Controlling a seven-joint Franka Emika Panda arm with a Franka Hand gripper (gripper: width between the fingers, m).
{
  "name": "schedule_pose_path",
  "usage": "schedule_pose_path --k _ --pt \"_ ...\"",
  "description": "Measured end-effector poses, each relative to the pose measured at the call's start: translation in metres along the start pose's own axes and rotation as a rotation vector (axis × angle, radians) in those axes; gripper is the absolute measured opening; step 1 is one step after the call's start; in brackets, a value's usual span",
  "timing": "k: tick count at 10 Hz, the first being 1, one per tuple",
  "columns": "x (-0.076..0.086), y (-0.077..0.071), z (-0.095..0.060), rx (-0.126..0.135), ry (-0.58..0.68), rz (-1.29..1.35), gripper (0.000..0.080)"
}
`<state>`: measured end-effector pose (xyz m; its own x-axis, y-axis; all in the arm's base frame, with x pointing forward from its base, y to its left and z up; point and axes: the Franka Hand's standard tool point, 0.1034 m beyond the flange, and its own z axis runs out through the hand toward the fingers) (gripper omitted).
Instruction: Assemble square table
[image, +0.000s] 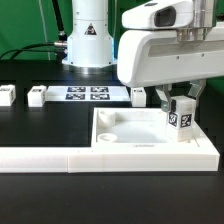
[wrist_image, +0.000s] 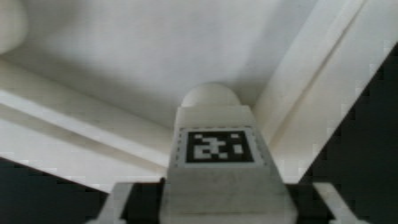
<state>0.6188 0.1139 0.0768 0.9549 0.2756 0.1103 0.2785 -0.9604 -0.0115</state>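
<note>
Now the jaws clench a leg over the slab; any tilt, and it could seat crooked.

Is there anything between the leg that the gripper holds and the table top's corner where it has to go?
Nothing visible does. The gripper is shut on the leg over the square slab, near its corner on the exterior view's right; only bare slab lies around the leg's tip.
</note>
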Motion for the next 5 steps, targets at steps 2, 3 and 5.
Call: schedule_pose_path --k 2,3,5 --pt "-0.0016 -0.0001 0.0002 0.022 0.03 0.291 0.029" --pt "-0.002 -0.0018 0.0002 0.026 0.038 0.409 0.029" --pt "-0.0017 -0.0032 0.0005 0.034 0.043 0.647 0.029"
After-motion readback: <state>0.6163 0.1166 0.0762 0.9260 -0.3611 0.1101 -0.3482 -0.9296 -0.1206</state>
